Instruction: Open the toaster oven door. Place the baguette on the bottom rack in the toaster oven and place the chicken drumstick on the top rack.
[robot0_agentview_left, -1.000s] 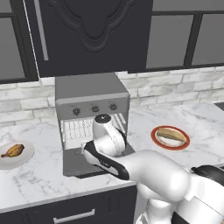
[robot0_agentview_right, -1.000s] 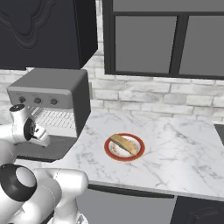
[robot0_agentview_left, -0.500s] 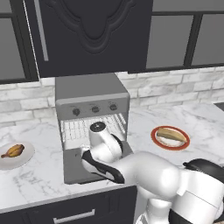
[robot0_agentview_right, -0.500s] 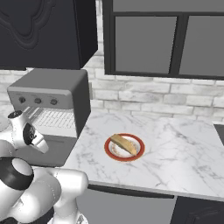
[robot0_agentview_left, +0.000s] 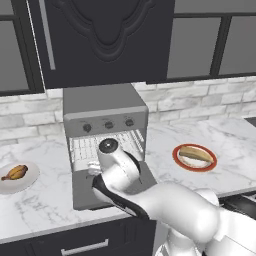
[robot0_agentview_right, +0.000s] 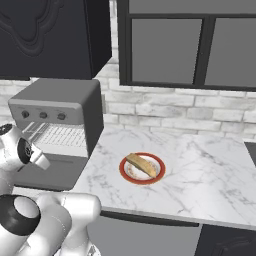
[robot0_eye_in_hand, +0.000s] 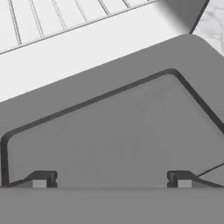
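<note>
Grey, flat and folded down, the toaster oven door (robot0_agentview_left: 100, 192) lies in your left base view, the baguette (robot0_agentview_left: 196, 154) well to its right. From the right base view, the toaster oven (robot0_agentview_right: 60, 112) stands open. Your hand view puts the claw (robot0_eye_in_hand: 111, 179), jaws wide and empty, just above the door's window pane (robot0_eye_in_hand: 118, 140).

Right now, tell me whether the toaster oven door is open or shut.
Open: the toaster oven door lies flat on the counter, wire racks exposed behind it.
</note>
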